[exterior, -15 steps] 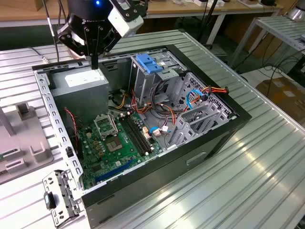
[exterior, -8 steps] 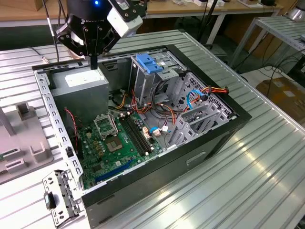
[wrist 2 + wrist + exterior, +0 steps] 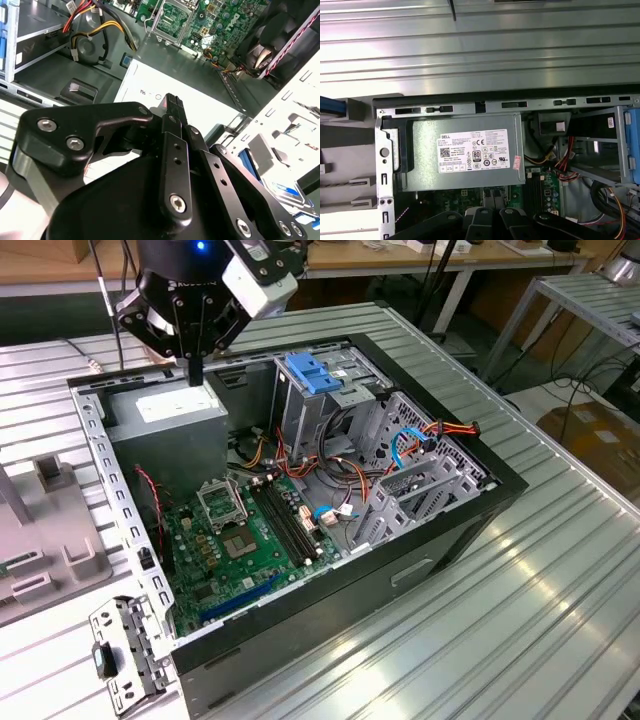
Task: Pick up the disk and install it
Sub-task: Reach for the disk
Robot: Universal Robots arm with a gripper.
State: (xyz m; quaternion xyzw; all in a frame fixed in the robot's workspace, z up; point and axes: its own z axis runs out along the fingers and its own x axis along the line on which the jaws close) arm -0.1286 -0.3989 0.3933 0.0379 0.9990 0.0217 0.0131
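Claw: clenched, empty, hovering just above the power supply box. Disk: lying beyond the box's end, apparently outside the case. Not yet picked up or installed.

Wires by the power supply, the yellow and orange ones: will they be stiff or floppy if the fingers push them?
The wires are thin and hang in loose curves, so they are probably floppy and light. They seem to end in a white plug, which might snag when pushed.
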